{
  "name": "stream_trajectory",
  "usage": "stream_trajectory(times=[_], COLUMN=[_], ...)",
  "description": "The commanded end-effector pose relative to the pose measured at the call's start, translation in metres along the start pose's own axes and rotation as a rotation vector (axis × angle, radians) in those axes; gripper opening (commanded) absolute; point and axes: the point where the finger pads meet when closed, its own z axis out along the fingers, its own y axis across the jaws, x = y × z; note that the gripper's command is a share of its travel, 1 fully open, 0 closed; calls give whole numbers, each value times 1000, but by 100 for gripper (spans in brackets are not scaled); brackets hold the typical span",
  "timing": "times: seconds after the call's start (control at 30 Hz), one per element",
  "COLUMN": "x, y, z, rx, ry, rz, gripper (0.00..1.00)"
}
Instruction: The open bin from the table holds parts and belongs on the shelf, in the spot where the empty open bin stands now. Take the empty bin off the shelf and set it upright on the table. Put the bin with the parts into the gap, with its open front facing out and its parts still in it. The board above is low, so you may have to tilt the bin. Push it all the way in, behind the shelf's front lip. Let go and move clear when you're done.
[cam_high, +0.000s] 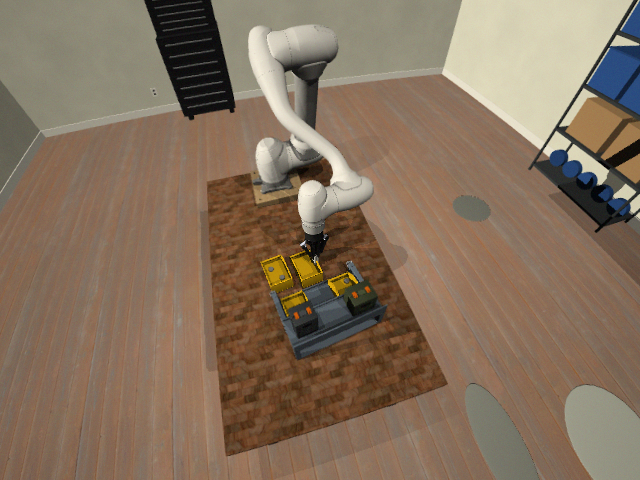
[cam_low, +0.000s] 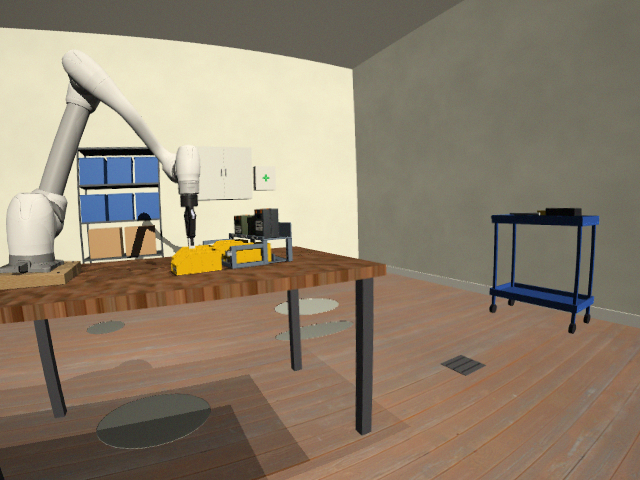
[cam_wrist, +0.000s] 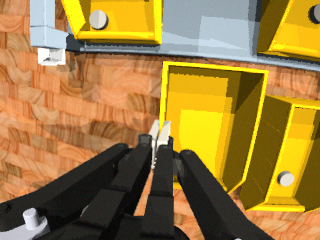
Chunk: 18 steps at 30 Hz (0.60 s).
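Observation:
The empty yellow bin (cam_high: 306, 268) stands upright on the table, just in front of the grey shelf (cam_high: 328, 310). In the wrist view the empty bin (cam_wrist: 210, 123) sits below the shelf's bare middle gap (cam_wrist: 207, 14). The bin with the grey parts (cam_high: 276, 272) stands right beside it; it also shows in the wrist view (cam_wrist: 283, 154). My gripper (cam_high: 315, 254) points straight down at the empty bin's rim. Its fingertips (cam_wrist: 160, 134) are pressed together on the bin's side wall. From the side, the gripper (cam_low: 190, 240) reaches the top of the yellow bins (cam_low: 199, 258).
Two more yellow bins with parts (cam_wrist: 116, 0) (cam_wrist: 296, 7) sit on the shelf on either side of the gap. Two dark boxes (cam_high: 303, 320) (cam_high: 360, 299) stand on the shelf's top board. The arm's base (cam_high: 273, 183) is at the table's far end.

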Motion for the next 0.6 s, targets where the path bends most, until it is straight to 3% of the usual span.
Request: stream_trajectory(times=[0.0,0.57], x=[-3,-3], y=[2,2], z=[-1,-13], rx=[-2,-2], ry=[-4,-4], rz=[0,0], gripper=[10,10])
